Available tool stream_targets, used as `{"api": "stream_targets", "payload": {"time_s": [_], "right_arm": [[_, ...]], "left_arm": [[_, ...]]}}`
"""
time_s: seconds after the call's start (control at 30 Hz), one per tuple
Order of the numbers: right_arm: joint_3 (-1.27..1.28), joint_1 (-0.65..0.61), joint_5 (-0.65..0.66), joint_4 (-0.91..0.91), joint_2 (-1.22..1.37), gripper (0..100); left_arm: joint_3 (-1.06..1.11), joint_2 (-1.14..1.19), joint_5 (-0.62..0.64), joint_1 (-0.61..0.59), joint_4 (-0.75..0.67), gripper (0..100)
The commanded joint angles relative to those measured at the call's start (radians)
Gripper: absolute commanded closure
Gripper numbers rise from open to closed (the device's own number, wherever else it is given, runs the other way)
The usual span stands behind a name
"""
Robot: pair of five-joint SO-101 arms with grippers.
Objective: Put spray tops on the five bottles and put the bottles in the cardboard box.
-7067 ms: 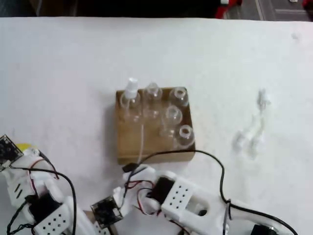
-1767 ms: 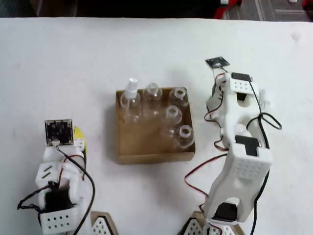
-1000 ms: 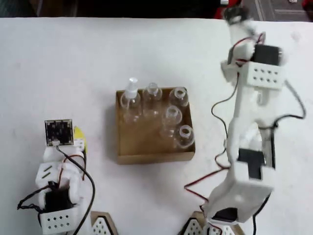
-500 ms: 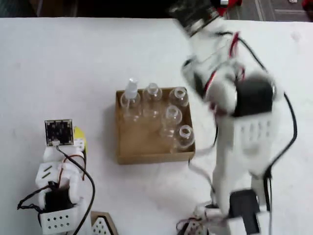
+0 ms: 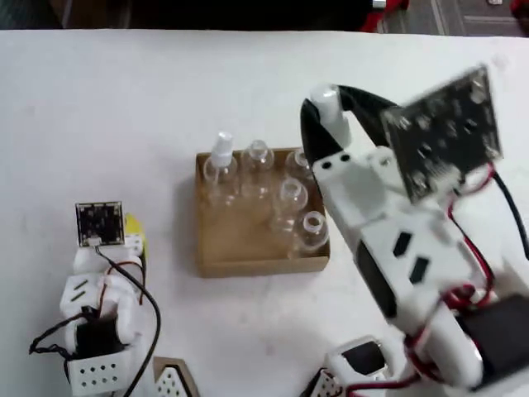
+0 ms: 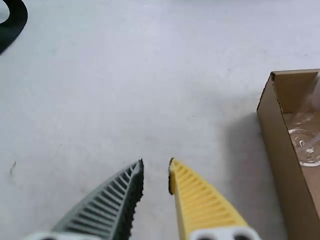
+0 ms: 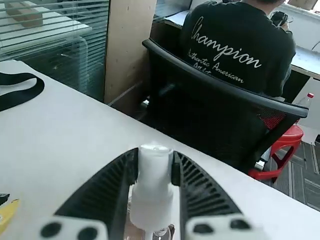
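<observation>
Fingers (image 7: 100,195) of right gripper (image 7: 152,160) clamp the white plastic spray top (image 7: 152,187) by its head, probably light and slick, near brown cardboard box (image 5: 248,266); left gripper (image 6: 156,170) ajar.

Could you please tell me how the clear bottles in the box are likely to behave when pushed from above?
The bottles look empty, so they are probably light and easy to shift. They are tall and narrow, so one may tip, though the box wall and the neighbouring bottles should steady it. Their smooth clear sides look slippery.

The white table (image 5: 107,107) bears the cardboard box (image 5: 223,241).
</observation>
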Motion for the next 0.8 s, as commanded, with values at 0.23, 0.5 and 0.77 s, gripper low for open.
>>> {"api": "stream_targets", "payload": {"time_s": [0.23, 0.5, 0.77], "right_arm": [[0.086, 0.001, -0.017, 0.001, -0.108, 97.8], [0.160, -0.179, -0.018, 0.071, -0.176, 98.1], [0.324, -0.189, -0.048, -0.088, -0.259, 98.1]], "left_arm": [[-0.002, -0.004, -0.012, 0.028, -0.020, 91], [-0.002, -0.004, -0.077, 0.061, -0.005, 91], [-0.002, -0.004, -0.080, 0.054, 0.002, 91]]}}
